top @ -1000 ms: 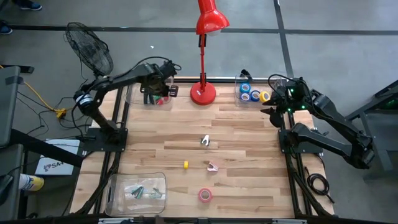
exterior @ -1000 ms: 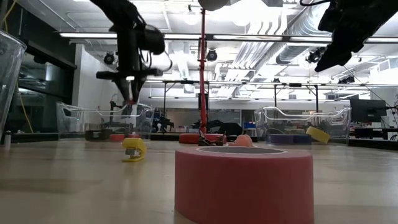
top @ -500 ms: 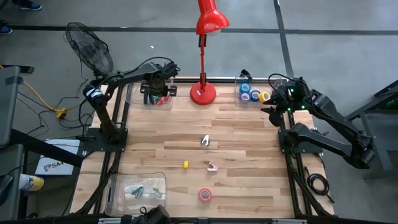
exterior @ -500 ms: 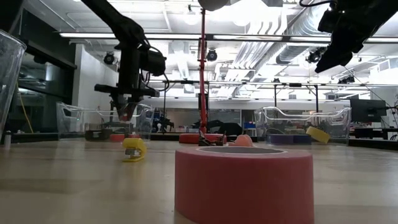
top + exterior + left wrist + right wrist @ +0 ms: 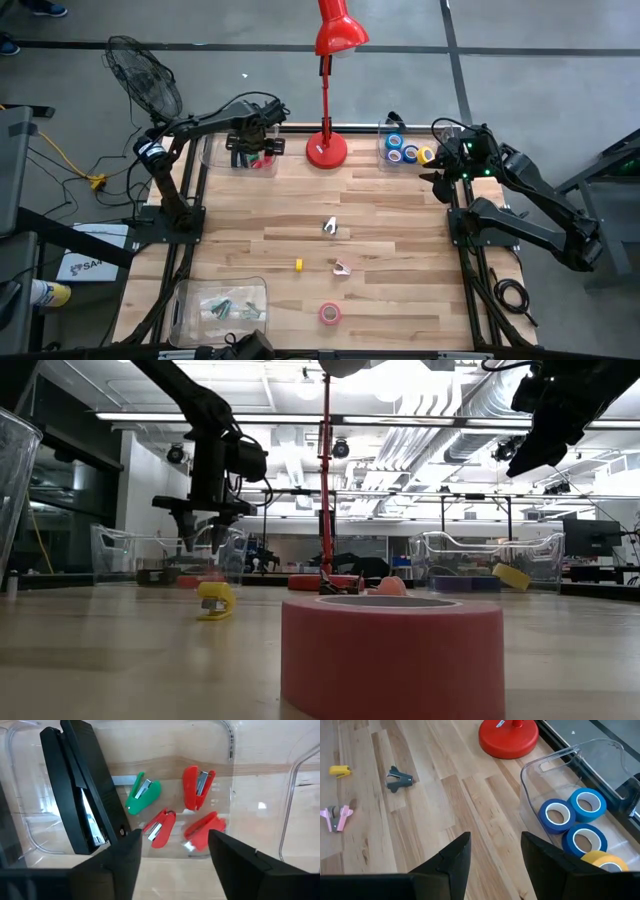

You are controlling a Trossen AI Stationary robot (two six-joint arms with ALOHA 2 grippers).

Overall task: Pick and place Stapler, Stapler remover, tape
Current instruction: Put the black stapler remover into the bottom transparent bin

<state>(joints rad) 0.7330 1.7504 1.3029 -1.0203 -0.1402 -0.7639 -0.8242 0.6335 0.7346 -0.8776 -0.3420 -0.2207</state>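
My left gripper (image 5: 174, 836) hangs open, pointing down, over a clear bin (image 5: 213, 152) at the table's far left. On the bin's floor lie the black stapler (image 5: 75, 795), a green mini stapler (image 5: 142, 795) and three red ones (image 5: 198, 785), touched by no finger. My right gripper (image 5: 495, 840) waits open at the far right, beside a clear bin (image 5: 555, 760) that holds blue tape rolls (image 5: 572, 822) and a yellow one (image 5: 607, 862). A pink tape roll (image 5: 330, 313) lies flat near the table's front edge.
On the bare wood lie a dark staple remover (image 5: 330, 227), a pink one and a yellow mini stapler. A red lamp's base (image 5: 326, 150) stands at the far middle. Another clear bin (image 5: 218, 305) with small items sits near left.
My left gripper has sunk toward the far-left bin, then opened its fingers above it. My right arm has kept still.
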